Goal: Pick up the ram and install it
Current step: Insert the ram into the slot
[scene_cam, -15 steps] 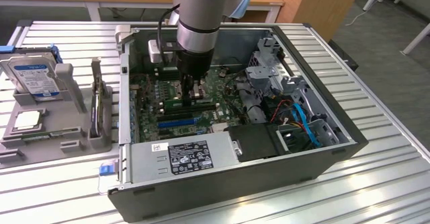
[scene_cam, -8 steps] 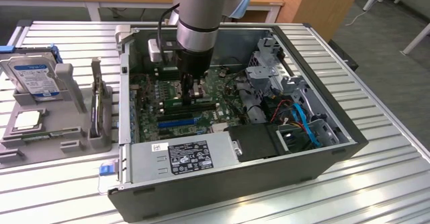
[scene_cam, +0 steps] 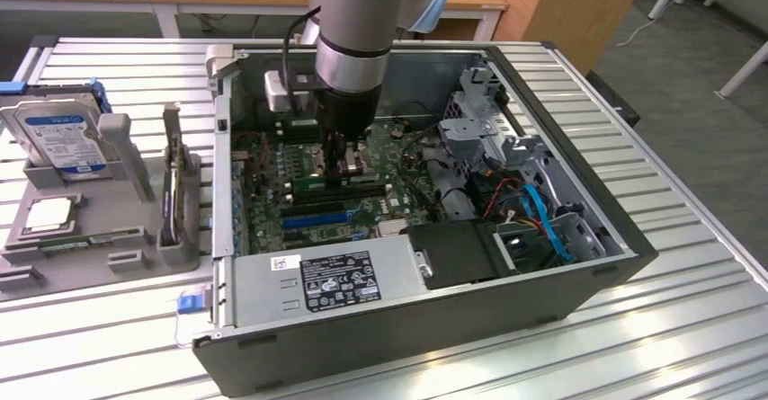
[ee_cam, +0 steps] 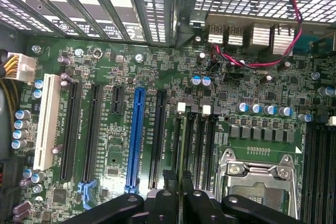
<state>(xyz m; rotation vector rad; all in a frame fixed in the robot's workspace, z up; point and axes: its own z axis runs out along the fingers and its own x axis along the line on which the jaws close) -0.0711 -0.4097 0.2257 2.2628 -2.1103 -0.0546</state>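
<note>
Your tool (scene_cam: 342, 173) hangs straight down from the grey arm into an open machine. Its two black fingers (ee_cam: 169, 182) are drawn close together, clamped on the long, thin green ram stick (ee_cam: 180, 145).

Widest beneath the tool is the ribbed silver metal desk (scene_cam: 672, 265). On it lies the dark grey computer case (scene_cam: 480, 328), side panel off, and the tool reaches into it. The green motherboard (ee_cam: 252, 93) fills the floor of that case directly under the tool. A silver power supply (scene_cam: 324, 279) with a white label sits in the case near the tool.

Well apart from the tool, outside the case on the exterior view's left, a grey moulded holder (scene_cam: 120, 229) carries an upright blue-labelled metal hard drive (scene_cam: 60, 139).

Just beside the tool you have the square silver processor socket (ee_cam: 257, 182) on one side. On the other side, a little further off, is a long blue slot (ee_cam: 137, 135).

The ram itself stands edge-on between the fingers, running along the narrow black slots (ee_cam: 202, 145) next to the socket. You cannot tell from here whether it is seated.
</note>
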